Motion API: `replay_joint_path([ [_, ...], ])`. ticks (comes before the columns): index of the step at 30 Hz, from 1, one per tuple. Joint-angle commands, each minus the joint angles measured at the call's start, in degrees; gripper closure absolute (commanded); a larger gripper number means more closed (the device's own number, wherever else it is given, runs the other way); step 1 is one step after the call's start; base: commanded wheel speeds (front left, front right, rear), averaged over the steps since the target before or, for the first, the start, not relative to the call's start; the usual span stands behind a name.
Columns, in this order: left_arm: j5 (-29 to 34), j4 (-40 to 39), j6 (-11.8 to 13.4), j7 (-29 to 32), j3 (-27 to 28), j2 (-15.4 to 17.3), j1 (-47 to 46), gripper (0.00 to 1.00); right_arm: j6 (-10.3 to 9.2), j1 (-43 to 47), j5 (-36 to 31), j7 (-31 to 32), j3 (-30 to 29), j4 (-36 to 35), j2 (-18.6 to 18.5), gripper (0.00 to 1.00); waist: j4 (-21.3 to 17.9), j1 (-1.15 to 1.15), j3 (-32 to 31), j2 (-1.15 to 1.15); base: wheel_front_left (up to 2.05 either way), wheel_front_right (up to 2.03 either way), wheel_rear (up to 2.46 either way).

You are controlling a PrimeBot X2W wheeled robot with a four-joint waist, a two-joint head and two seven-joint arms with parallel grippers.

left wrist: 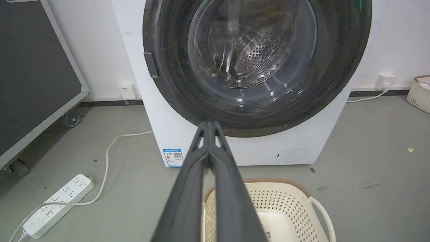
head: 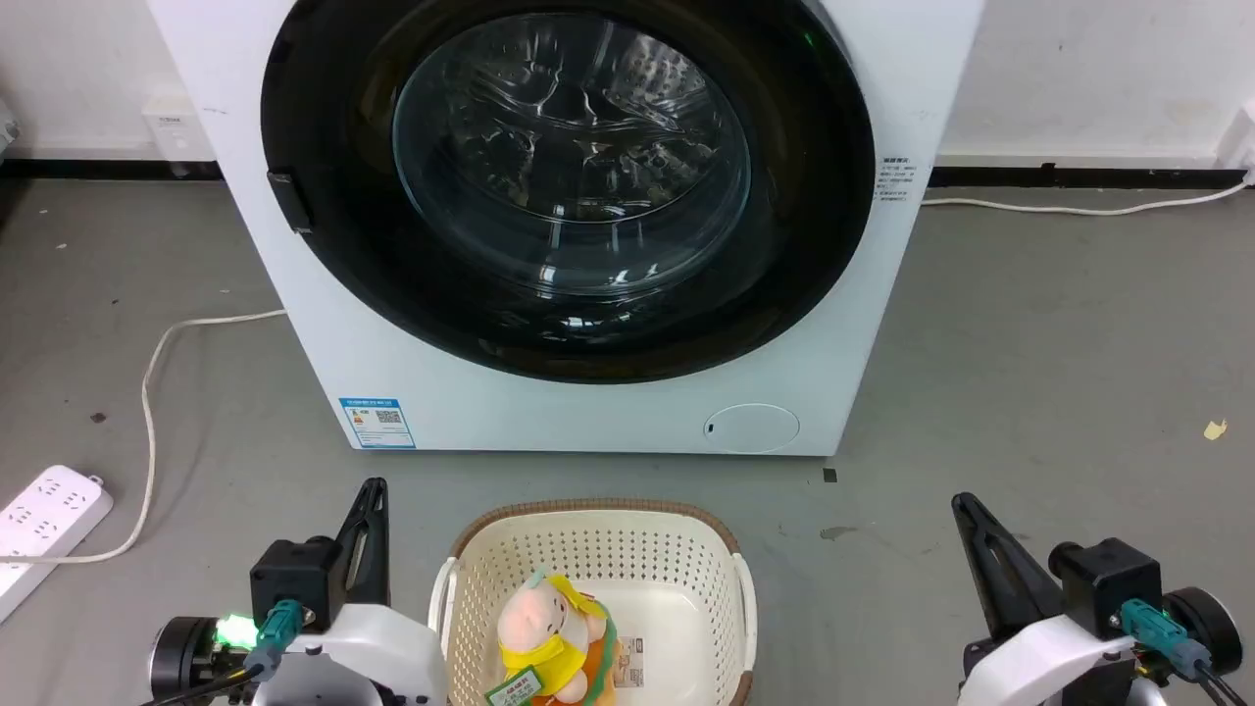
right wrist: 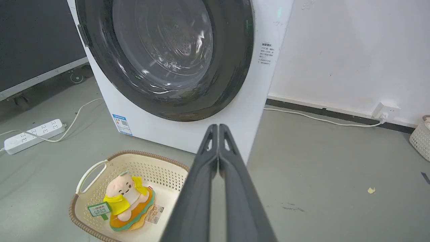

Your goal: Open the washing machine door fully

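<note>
The white washing machine stands ahead on the grey floor. Its round glossy black door with a bulging glass window lies flat against the front, closed, a small dark handle tab at its left rim. The door also shows in the left wrist view and the door in the right wrist view. My left gripper sits low at the left, shut and empty, well short of the washer. My right gripper sits low at the right, also shut and empty. In the wrist views the left gripper and right gripper have fingers pressed together.
A cream laundry basket holding a plush toy sits on the floor between my arms, just before the washer. A white power strip and its cord lie at the left. A black wheeled panel stands further left. Another cord runs along the right wall.
</note>
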Motion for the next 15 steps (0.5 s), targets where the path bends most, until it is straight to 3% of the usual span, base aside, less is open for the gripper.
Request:
replay_joint_path([
  [1, 0.16, -0.23, 0.15, 0.02, 0.01, 0.1, 0.85, 1.0, -0.03, -0.65, -0.43, 0.09, -0.02, -0.21, 0.28, 1.0, 0.0, 0.0, 0.0, 0.0, 0.0, 0.0, 0.0],
  [15, 0.16, -0.23, 0.15, 0.02, 0.01, 0.1, 0.85, 1.0, -0.03, -0.65, -0.43, 0.09, -0.02, -0.21, 0.28, 1.0, 0.0, 0.0, 0.0, 0.0, 0.0, 0.0, 0.0],
])
